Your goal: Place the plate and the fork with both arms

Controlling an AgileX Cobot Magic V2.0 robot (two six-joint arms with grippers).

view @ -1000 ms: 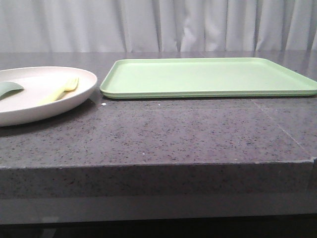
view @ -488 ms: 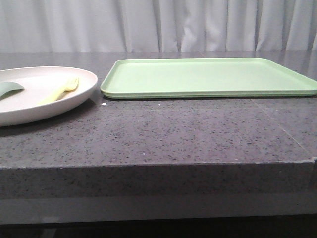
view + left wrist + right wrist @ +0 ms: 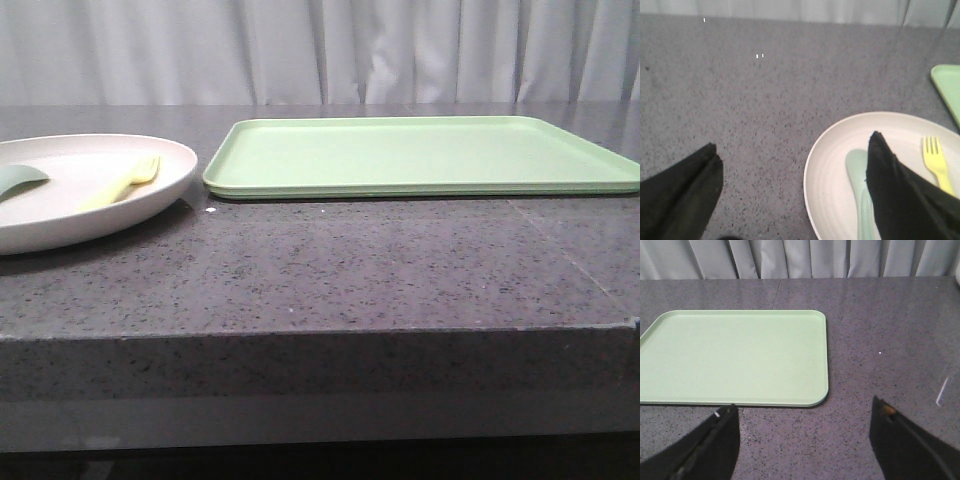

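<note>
The cream plate (image 3: pixel 70 195) rests on the table at the far left, cut off by the frame edge. On it lies the pale-yellow fork (image 3: pixel 125 182), tines pointing away. The left wrist view shows the plate (image 3: pixel 840 165) and fork (image 3: pixel 936 160) from above. My left gripper (image 3: pixel 792 150) hangs open above the plate's rim, one finger over the plate, the other over bare table. My right gripper (image 3: pixel 802 412) is open above bare table just in front of the green tray's near corner. Neither gripper holds anything, and neither shows in the front view.
A grey-green spoon (image 3: pixel 862 190) lies on the plate beside the fork, partly under my left gripper's right finger. A flat light-green tray (image 3: pixel 420 155) sits at the centre and right of the speckled grey table (image 3: pixel 350 270). White curtains hang behind.
</note>
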